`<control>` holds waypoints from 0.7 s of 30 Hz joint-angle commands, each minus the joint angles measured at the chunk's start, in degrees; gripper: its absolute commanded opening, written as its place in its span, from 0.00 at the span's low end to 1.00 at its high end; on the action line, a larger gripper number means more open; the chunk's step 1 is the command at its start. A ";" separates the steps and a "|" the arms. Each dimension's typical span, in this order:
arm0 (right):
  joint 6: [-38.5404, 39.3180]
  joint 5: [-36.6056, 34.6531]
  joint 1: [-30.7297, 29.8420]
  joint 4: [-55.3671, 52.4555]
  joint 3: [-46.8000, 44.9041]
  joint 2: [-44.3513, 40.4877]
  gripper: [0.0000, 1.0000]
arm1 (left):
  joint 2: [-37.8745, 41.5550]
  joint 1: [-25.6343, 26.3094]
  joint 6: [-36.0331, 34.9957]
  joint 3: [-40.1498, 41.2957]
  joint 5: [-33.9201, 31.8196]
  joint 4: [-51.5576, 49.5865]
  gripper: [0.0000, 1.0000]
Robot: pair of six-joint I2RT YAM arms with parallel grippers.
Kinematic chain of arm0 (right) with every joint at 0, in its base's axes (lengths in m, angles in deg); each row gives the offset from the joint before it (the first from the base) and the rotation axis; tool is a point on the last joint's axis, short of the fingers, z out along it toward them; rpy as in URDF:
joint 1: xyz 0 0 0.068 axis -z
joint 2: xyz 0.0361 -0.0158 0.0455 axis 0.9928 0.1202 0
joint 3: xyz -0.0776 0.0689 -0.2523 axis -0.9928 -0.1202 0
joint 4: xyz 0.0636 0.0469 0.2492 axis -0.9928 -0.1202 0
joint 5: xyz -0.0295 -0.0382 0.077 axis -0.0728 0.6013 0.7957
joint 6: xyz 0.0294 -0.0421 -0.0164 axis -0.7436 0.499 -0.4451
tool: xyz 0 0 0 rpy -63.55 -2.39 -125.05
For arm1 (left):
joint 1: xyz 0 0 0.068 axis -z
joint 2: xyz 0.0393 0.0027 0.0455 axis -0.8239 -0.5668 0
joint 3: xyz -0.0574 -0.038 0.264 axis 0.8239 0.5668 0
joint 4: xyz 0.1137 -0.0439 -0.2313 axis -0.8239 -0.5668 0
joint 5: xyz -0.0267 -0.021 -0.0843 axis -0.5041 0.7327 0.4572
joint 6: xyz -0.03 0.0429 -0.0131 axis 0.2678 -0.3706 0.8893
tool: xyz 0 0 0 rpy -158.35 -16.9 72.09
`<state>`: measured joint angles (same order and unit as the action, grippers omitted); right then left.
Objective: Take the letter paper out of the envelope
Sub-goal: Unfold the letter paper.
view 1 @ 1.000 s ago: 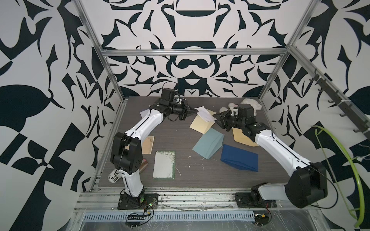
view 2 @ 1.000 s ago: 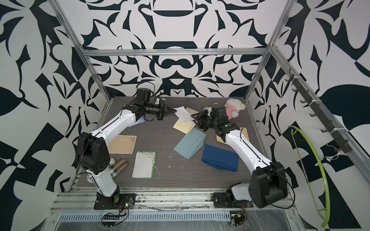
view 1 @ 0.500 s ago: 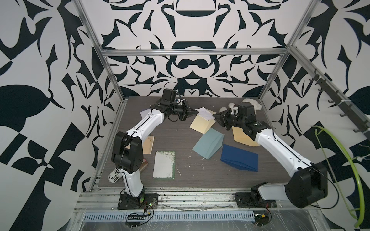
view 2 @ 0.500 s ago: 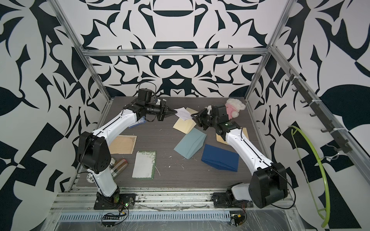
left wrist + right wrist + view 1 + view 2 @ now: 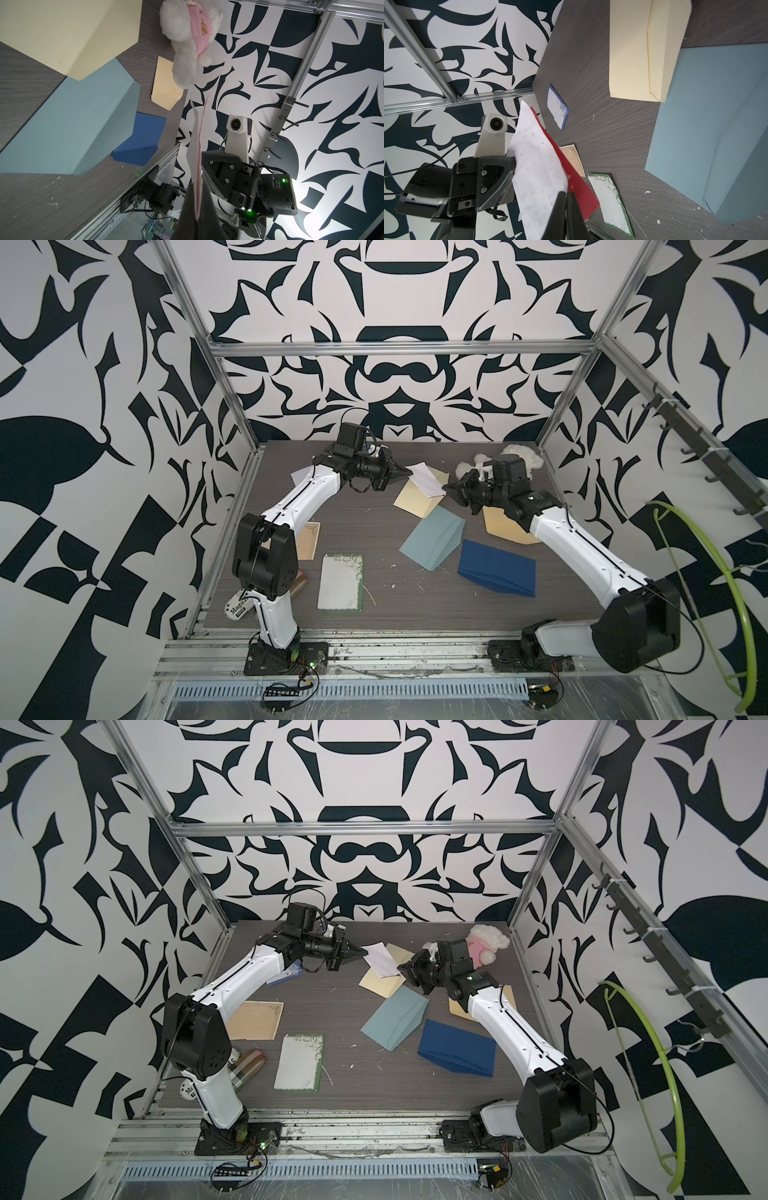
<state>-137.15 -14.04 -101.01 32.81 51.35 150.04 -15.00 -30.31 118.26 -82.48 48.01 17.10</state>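
Both top views give me only a white sheet of letter paper hanging in the air above the far middle of the table (image 5: 357, 531), strung between the arms. My left gripper (image 5: 402, 476) is clamped tight on one edge of it. My right gripper (image 5: 449, 489) is squeezed closed at the opposite corner. Only the right wrist camera reveals the red side of the letter paper (image 5: 577, 182) peeking from behind the white one. Which layer those jaws pinch I cannot tell. The left wrist camera sees the sheet edge-on, with a thin pink line.
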 commanded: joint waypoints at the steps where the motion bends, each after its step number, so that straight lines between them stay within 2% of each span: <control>1: -0.10 -0.76 -0.63 2.02 1.81 -2.37 0.06 | -0.95 0.48 -1.37 -1.64 -0.31 -1.92 0.00; 11: -4.18 -0.89 -1.69 7.24 0.29 -2.39 0.12 | -0.97 1.00 0.09 -0.85 -0.20 0.16 0.00; 16: -3.68 -0.44 -1.76 6.69 -0.29 -2.20 0.19 | -0.72 1.02 0.66 -0.67 -0.19 0.69 0.00; 21: -3.53 -0.36 -1.80 6.47 -1.50 -2.28 0.20 | -0.59 1.02 0.93 -0.85 -0.20 1.02 0.00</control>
<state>-140.84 -14.46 -102.41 37.45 50.61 150.04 -15.04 -29.45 119.02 -82.48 47.62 17.45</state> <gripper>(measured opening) 0.202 0.041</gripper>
